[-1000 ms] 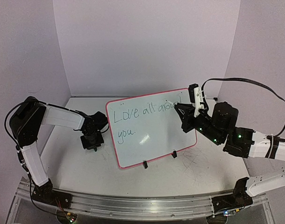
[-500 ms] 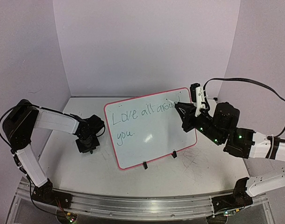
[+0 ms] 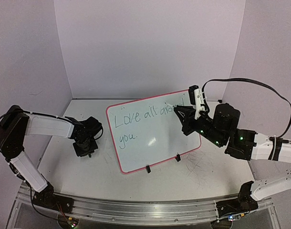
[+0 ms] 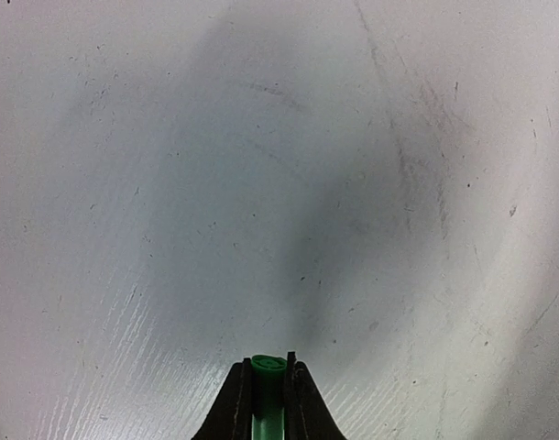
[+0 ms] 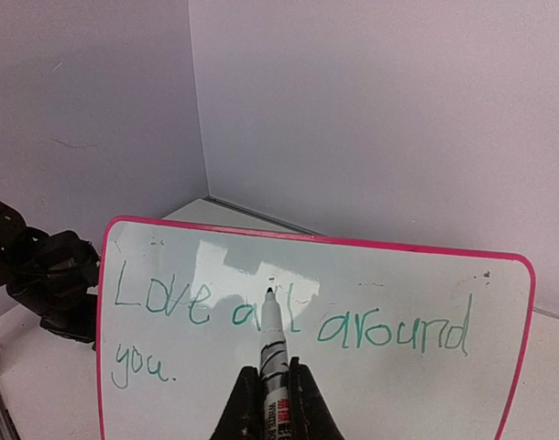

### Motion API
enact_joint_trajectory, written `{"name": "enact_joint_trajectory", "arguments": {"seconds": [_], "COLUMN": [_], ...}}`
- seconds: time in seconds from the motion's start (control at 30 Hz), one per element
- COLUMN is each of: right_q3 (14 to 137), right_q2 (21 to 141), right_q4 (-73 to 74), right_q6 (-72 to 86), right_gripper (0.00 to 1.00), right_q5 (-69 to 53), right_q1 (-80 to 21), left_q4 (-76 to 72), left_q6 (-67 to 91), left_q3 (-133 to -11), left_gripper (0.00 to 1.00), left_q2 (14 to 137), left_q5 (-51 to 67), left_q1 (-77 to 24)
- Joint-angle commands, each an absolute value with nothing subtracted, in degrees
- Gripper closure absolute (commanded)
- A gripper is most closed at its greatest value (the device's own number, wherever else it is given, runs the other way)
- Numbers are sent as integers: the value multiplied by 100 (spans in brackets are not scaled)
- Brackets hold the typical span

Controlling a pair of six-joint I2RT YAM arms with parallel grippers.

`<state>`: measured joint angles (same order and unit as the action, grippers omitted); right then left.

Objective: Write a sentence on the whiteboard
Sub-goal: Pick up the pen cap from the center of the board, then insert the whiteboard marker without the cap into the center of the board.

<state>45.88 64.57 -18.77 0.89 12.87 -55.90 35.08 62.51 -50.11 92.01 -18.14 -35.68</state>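
The whiteboard (image 3: 157,148) stands nearly upright in the middle of the surface (image 3: 88,176), leaning back a little and turned slightly toward the right arm. It is propped on two small black clips (image 3: 148,168) along its bottom edge. The sentence (image 5: 389,330) on it reads "Love all around you." in thin green ink, with the last word on a second line.

The right tool (image 5: 267,385) is closed on the barrel of a marker (image 5: 272,353). The tip points at the upper part of the board, though whether it touches the board cannot be told. The left tool (image 4: 268,385) hangs low over the bare surface, well apart from the board to its left. It is pinched shut on a small green piece (image 4: 268,367) (most likely the marker's cap).

The board looks thin, stiff and light, with a glossy face that offers no grip. With only those clips to stand on, it would probably slide or tip back under a firm push. The pink rim on a side edge is the best place to hold it, clear of the ink, which would likely smear. The marker is light and smooth, so a mid-barrel pinch suits it
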Motion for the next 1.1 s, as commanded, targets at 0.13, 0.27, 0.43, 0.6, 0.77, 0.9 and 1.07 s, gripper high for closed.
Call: {"name": "enact_joint_trajectory", "arguments": {"seconds": [0.13,0.27,0.43,0.6,0.77,0.9,1.07], "right_q3": [5062,5305,5663,6249,7058,7718,8408], "right_q2": [6675,6898,7332,7949,8812,9484,10228], "right_q4": [-1803,-1662,-1650,-1696,-1852,-2076,-2127], "right_q6": [53,-164,-121,73,632,923,1009], "right_gripper": [100,100,100,100,100,100,100], "right_q5": [1053,929,833,688,597,672,1111], "right_q1": [-5583,-5695,-5981,-6405,-6785,-7097,-7426], "left_q4": [3582,3602,3578,3227,2090,843,-373], "left_q6": [6105,6310,6531,6379,6362,6443,6626], "left_q3": [-4842,-4687,-4636,-4886,-4923,-4773,-4779], "left_gripper": [92,93,94,94,95,96,98], "left_q2": [8088,6912,5454,4636,4535,4623,4881], "left_q5": [-1686,-1708,-1842,-1756,-1095,-500,147], "left_q1": [-3542,-3533,-3533,-3530,-3533,-3533,-3533]}}
